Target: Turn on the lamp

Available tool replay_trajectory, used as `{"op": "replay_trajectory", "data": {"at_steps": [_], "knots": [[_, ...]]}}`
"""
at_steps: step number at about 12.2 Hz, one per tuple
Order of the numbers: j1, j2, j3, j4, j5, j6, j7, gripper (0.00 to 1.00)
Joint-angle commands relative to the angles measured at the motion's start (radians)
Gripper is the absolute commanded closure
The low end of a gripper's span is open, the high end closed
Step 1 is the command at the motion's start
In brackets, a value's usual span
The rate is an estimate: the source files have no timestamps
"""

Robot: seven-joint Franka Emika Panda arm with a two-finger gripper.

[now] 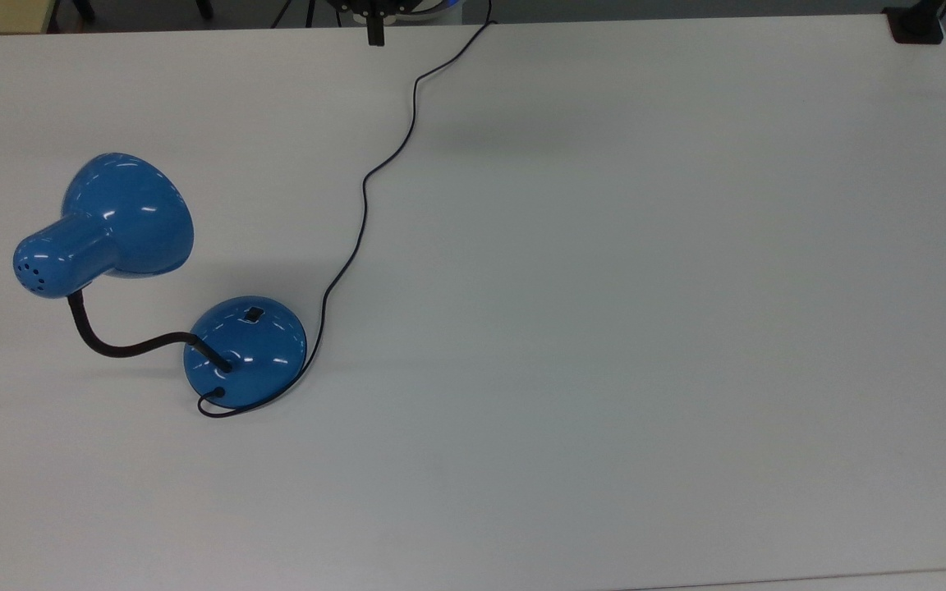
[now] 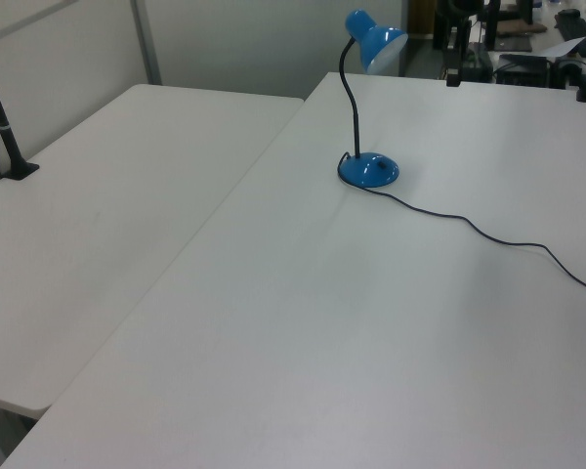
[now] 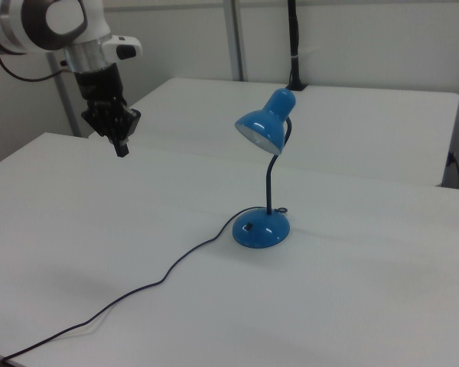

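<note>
The glossy blue desk lamp [image 3: 264,180] stands on the smooth white table [image 3: 352,306], bell-shaped shade [image 1: 130,215] drooping off a black ribbed gooseneck [image 2: 350,107]. Its round domed base [image 1: 245,350] carries a small black switch [image 1: 254,313]. A thin black cord [image 1: 366,189] snakes away. The gripper [image 3: 121,147] hangs well apart from the lamp, fingers pressed together.
</note>
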Motion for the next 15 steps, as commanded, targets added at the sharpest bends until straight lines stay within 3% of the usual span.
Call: {"op": "replay_trajectory", "data": {"at_steps": [1,6,9,15], "knots": [[-0.034,0.017,-0.003,-0.049,0.002,0.082,-0.002,1.0],[-0.151,0.036,-0.003,-0.294,0.004,0.52,0.154,1.0],[-0.177,0.126,-0.003,-0.317,0.001,0.692,0.25,1.0],[-0.207,0.299,-0.003,-0.316,-0.031,0.955,0.311,1.0]]}}
